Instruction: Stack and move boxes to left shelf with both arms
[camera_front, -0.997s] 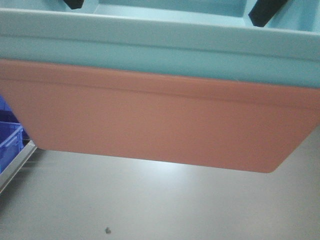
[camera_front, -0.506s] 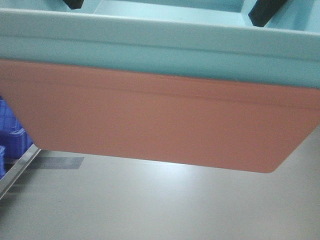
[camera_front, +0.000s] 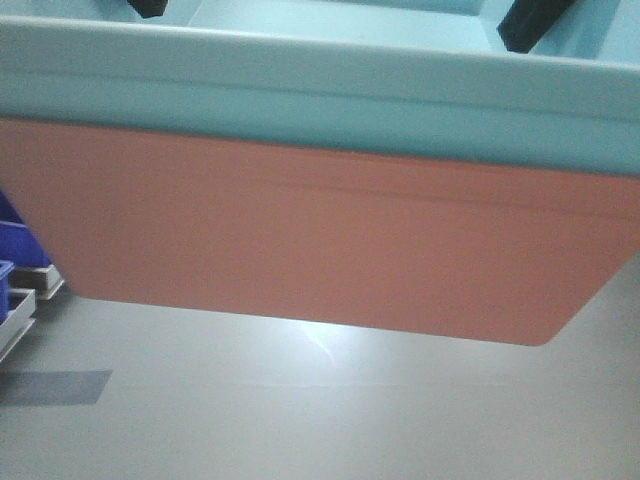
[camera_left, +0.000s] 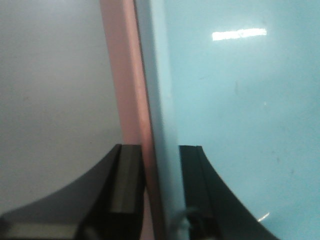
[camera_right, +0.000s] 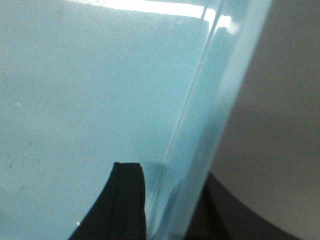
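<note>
Dark blue bins (camera_front: 12, 245) and rack edge (camera_front: 20, 305) have slid toward the left border, and a dark floor patch (camera_front: 55, 387) has come into view. Left gripper (camera_left: 160, 165) clenched across two nested walls: pink tub (camera_left: 127, 75) outside, light blue tub (camera_left: 225, 100) seated inside. Both tubs hang clear above the floor. Right gripper (camera_right: 167, 200) pinches the light blue wall.
</note>
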